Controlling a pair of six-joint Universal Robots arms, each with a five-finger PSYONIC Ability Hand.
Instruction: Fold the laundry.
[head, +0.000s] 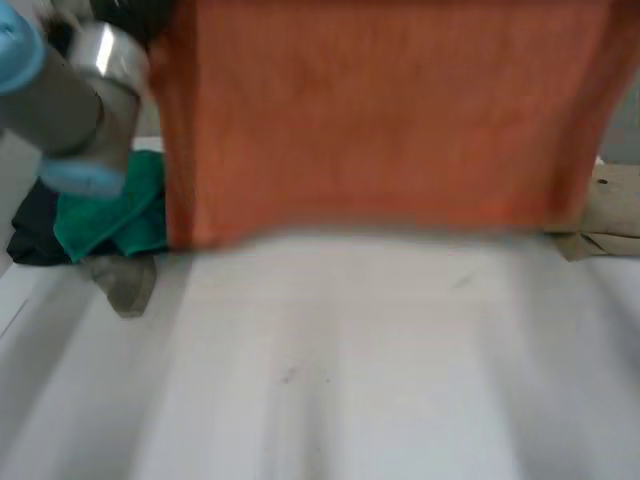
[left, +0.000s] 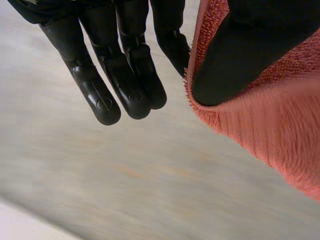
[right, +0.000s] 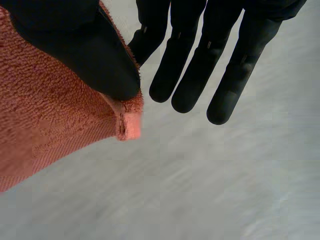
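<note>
Towel: the orange towel (head: 380, 120) hung spread out flat above the white table (head: 350, 400), its lower edge clear of the tabletop, and it covered most of the upper half of the head view.

Left hand: the left hand (left: 125, 65) pinched the towel near one upper corner. In its wrist view the thumb lay flat on the terry surface, pressing it against the nearest finger, while the other fingers hung straight beside the cloth and touched nothing.

Right hand: the right hand (right: 200, 55) gripped the opposite upper corner the same way. The thumb sat on the cloth just above the hemmed corner tip, one finger was behind it, and the remaining fingers were straight and free.

Left arm: the left arm (head: 70, 100) was raised at the towel's left edge — grey joint, light-blue cap.

Left side of table: a green cloth (head: 110, 220) lay bunched there, touching a dark cloth (head: 35, 235), with a grey cloth (head: 125, 280) just in front of them.

Right side of table: a beige cloth (head: 610, 215) lay partly behind the towel's right edge.
</note>
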